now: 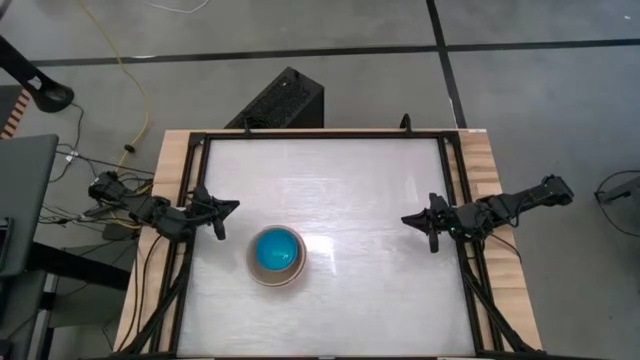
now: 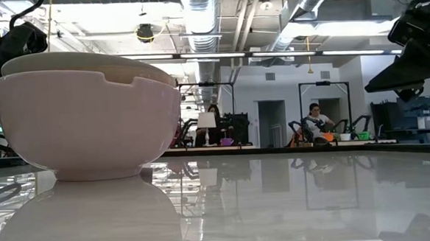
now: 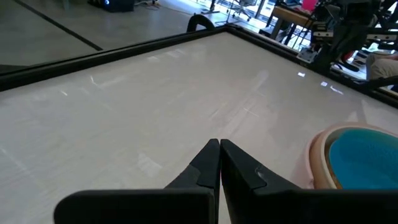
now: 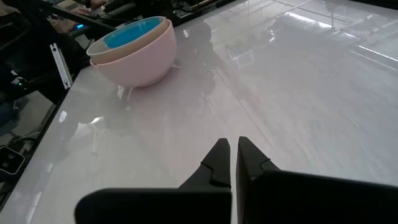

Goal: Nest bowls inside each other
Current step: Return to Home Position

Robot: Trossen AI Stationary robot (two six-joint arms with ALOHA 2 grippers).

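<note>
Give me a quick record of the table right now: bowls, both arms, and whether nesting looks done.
bowls: one nested stack on the table, nearer the left arm
outer bowl: salmon-pink
innermost visible: blue bowl
loose bowls: none in view
left gripper: near table's left edge, jaws shut, empty
right gripper: near right edge, jaws shut, empty
nesting: looks done

Bowl stack (image 1: 252,266): lower inner bowls hidden beneath blue bowl (image 1: 276,250), count unreadable from above. Left wrist view: stack cut by lower right frame edge. Low view: people (image 2: 317,121) centre background, too small to detail.
</note>
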